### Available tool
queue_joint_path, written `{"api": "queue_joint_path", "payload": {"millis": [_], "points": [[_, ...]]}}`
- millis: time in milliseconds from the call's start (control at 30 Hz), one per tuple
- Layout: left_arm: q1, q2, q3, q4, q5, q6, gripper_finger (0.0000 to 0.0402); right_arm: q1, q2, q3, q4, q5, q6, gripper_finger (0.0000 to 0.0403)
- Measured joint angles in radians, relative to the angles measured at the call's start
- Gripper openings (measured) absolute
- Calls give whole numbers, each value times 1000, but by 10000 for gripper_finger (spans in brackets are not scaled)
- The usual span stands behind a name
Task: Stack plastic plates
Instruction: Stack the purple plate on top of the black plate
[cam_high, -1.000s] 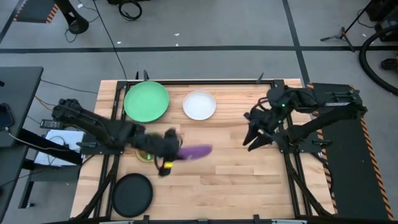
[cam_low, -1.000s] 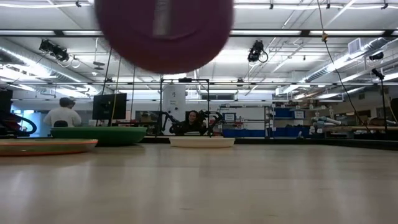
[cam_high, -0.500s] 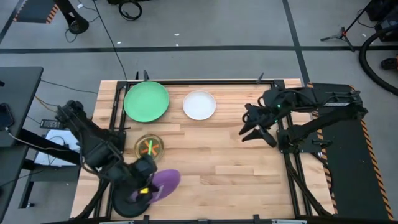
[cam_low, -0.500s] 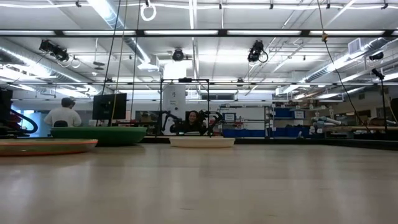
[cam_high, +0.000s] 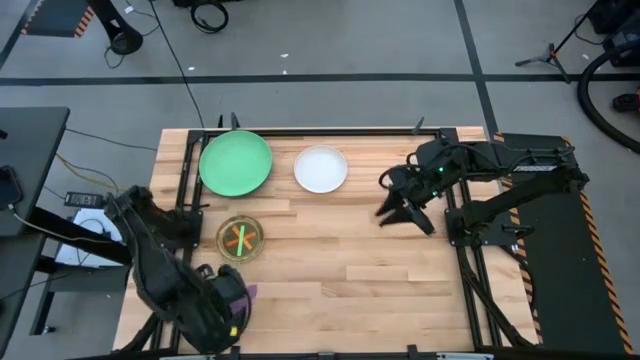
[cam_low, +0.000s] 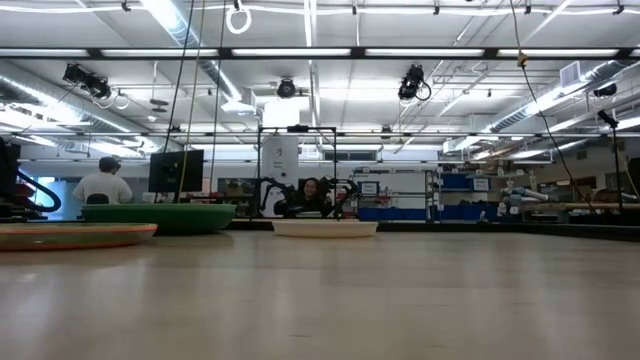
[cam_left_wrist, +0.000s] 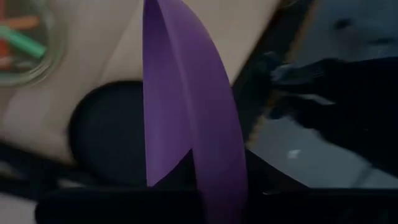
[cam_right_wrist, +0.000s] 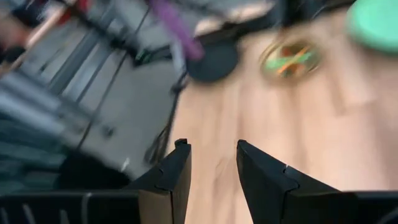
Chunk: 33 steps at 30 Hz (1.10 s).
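Note:
My left gripper (cam_high: 226, 302) is at the table's near left corner, shut on the purple plate (cam_left_wrist: 193, 124). In the left wrist view the plate stands on edge above the black plate (cam_left_wrist: 106, 149), which my arm hides in the high view. The large green plate (cam_high: 235, 163) and the white plate (cam_high: 321, 168) lie flat near the far edge. A small clear dish holding orange and green sticks lies on the table between the green and black plates. My right gripper (cam_right_wrist: 211, 165) is open and hovers right of centre (cam_high: 396, 206), touching nothing. My left gripper holds the purple plate by its rim (cam_left_wrist: 211, 186); the fingers themselves are lost in the dark at the picture's bottom, so the kind of hold does not show. The plate is lifted clear and tipped steeply on edge over the black plate.
Bare wood spans the table's middle and its near right part (cam_high: 380, 280). Dark frame rails run along the left side (cam_high: 185, 200) and the right side (cam_high: 462, 250). People sit in the room far beyond the table (cam_low: 100, 185).
My left gripper has carried the purple plate from the table's middle toward the near left corner, over the black plate. The plate was already tipped steeply on edge. My right gripper has drifted a little toward the table's left.

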Motion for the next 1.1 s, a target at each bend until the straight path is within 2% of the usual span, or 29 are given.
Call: {"api": "queue_joint_path", "payload": {"millis": [133, 233, 367, 567, 700, 833, 1000, 1100], "points": [[-79, 66, 0, -7, 2, -11, 44, 0, 5, 0, 123, 132, 53, 137], [-125, 111, 0, -7, 4, -40, 49, 21, 20, 0, 238, 124, 100, 137], [-170, 155, 0, -3, 1, -94, 46, 117, 59, 0, 394, 119, 151, 140], [-200, 175, 0, 2, 3, -116, 46, 303, 155, 0, 550, 345, 120, 141], [-199, 173, 7, 47, 18, -112, 46, 376, 235, 0, 583, 453, 143, 142], [-200, 171, 59, 45, 84, -112, 46, 411, 314, 0, 588, 472, 214, 141], [-213, 170, 89, 30, 34, -83, 46, 415, 391, 0, 589, 469, 221, 141], [-217, 198, 85, -47, 30, -83, 46, 394, 416, 0, 594, 465, 204, 141]]}}
